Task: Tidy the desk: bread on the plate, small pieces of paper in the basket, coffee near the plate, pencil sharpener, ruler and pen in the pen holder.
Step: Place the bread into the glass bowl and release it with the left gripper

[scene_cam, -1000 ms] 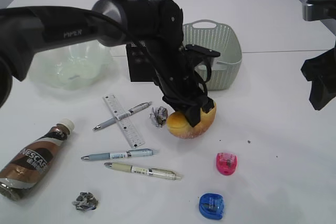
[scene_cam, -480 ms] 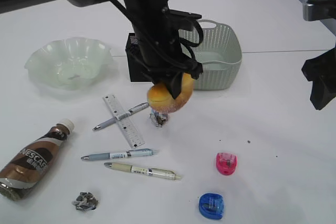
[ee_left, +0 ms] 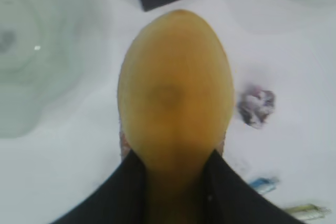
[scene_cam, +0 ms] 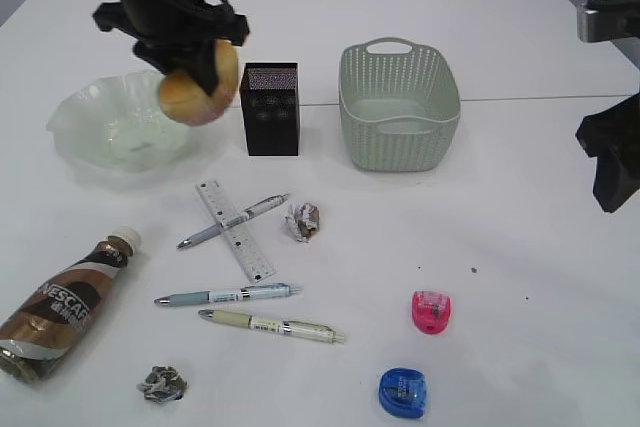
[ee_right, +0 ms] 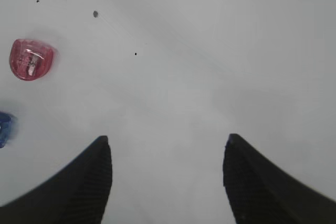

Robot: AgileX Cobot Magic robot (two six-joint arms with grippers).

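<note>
Overhead-slant exterior view first. Left pincer hung in the air, pinching the bread between its jaws, above the right rim of the plate and just left of the pen holder. Bread clear of the worktop, not on the plate. Basket stood right of the pen holder, nothing seen in it. Ruler lay flat with a grey pen crossed over it; two more pens lay below, nearly parallel. One paper ball sat just right of the crossed pen, a second near the front edge. Coffee lay on its side at the left front, cap pointing up-right. Pink sharpener and blue sharpener lay at the right front, near each other. Right arm's dark body showed at the far right edge; jaws not readable there.

Left wrist view. Bread filled the centre, blurred, gripped low down by the dark fingers. Plate at left, pen holder corner at top, a paper ball at right.

Right wrist view. Right pincer spread wide, nothing between its fingers, over bare worktop. Pink sharpener at left, blue one cut off at the left edge.
</note>
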